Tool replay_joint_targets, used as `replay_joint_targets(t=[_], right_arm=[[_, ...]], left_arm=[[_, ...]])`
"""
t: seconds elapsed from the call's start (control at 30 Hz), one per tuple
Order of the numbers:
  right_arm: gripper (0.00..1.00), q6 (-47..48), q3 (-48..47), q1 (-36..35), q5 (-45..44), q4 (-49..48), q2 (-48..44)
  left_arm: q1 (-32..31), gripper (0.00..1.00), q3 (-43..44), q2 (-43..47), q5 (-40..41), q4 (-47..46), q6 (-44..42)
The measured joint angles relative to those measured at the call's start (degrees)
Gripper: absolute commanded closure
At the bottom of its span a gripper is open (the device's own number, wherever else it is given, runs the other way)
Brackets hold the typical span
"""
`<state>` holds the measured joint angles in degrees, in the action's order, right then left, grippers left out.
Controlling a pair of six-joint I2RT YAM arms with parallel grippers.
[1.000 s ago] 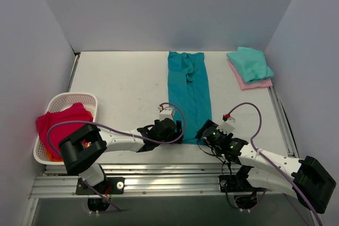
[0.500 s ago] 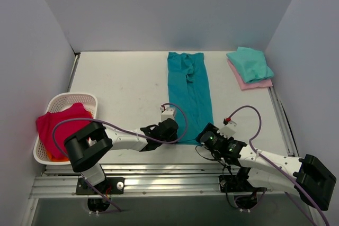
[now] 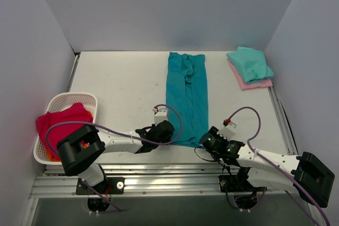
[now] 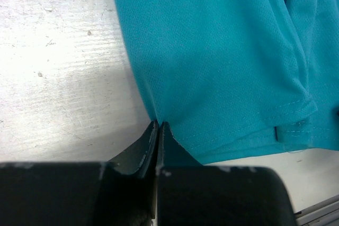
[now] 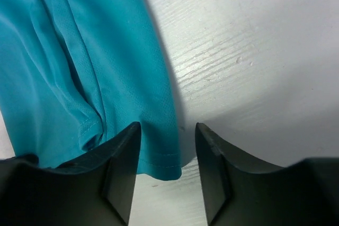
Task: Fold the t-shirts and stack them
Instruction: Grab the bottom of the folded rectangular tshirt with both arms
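The teal t-shirt's [image 4: 212,51] hem is pinched in the closed left tool [image 4: 159,126]. The right tool [image 5: 167,126] is held apart astride its corner.

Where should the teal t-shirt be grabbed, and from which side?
Probably grip the teal t-shirt at its near hem corners, coming in low from the near edge. It lies flat as a long strip, so those corner edges offer the easiest pinch.

No lettering, label, brand mark or number can be read anywhere: the teal t-shirt [image 3: 188,93], the mint t-shirt [image 3: 251,63] and pink t-shirt [image 3: 255,84] at two o'clock, the white basket [image 3: 71,96] at eight o'clock and the table [image 3: 122,83] show no legible print.
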<state>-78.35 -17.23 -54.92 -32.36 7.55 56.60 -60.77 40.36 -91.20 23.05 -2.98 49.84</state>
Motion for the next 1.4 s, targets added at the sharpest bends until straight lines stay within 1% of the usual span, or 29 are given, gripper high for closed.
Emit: replay_joint_targets(t=[0.03,0.07,0.13,0.17,0.2,0.23,0.27,0.47,0.57,0.63,0.77,0.9,1.07,1.17,1.4], right_arm=[[0.63,-0.2,0.0,-0.07,-0.04,-0.02,0.26],[0.7,-0.28,0.0,-0.22,-0.17,-0.02,0.48],[0.73,-0.35,0.0,-0.31,-0.26,-0.11,0.85],[0.84,-0.39,0.0,-0.31,-0.26,-0.28,1.05],[0.89,-0.26,0.0,-0.31,-0.24,-0.44,1.29],[0.93,-0.39,0.0,-0.31,-0.24,-0.68,1.55],[1.0,-0.42,0.0,-0.31,-0.24,-0.96,1.86],[1.0,0.15,0.0,-0.31,-0.24,-3.04,4.7],[1.0,0.2,-0.15,-0.33,-0.26,-2.64,4.52],[1.0,0.33,-0.35,-0.33,-0.28,-1.38,3.37],[1.0,0.92,-2.14,-0.59,-0.83,1.79,0.26],[1.0,2.43,-5.27,-0.68,-1.51,3.26,0.59],[1.0,5.42,-9.33,-0.68,-2.27,3.58,3.93],[1.0,7.23,-12.83,-0.68,-3.63,4.02,6.34],[1.0,11.98,-21.73,0.57,-8.33,4.15,10.32]], left_arm=[[0.0,0.97,-0.02,0.0,0.15,0.07,0.13],[0.0,0.98,-0.02,-0.02,0.22,0.09,0.24],[0.0,0.98,0.0,-0.13,0.31,-0.07,0.52],[0.0,0.98,0.0,-0.22,0.31,-0.2,0.59],[0.0,0.98,0.0,-0.33,0.33,-0.46,0.61],[0.0,0.98,0.0,-0.44,0.31,-0.7,0.68],[0.0,0.98,0.0,-0.5,0.33,-0.85,0.7],[0.0,0.98,0.0,-0.5,0.33,-0.94,0.79],[0.0,0.98,-0.02,0.42,0.35,0.9,0.87],[0.0,0.98,-0.07,2.34,0.35,3.85,0.96],[0.0,0.98,-0.07,9.27,0.37,9.35,1.01],[0.0,0.98,-0.04,14.12,0.68,12.24,1.01],[0.11,0.98,0.13,14.64,1.09,14.88,1.01],[0.83,0.98,1.88,14.43,1.27,17.27,1.01],[6.4,0.98,8.48,13.97,1.03,18.45,-0.11]])
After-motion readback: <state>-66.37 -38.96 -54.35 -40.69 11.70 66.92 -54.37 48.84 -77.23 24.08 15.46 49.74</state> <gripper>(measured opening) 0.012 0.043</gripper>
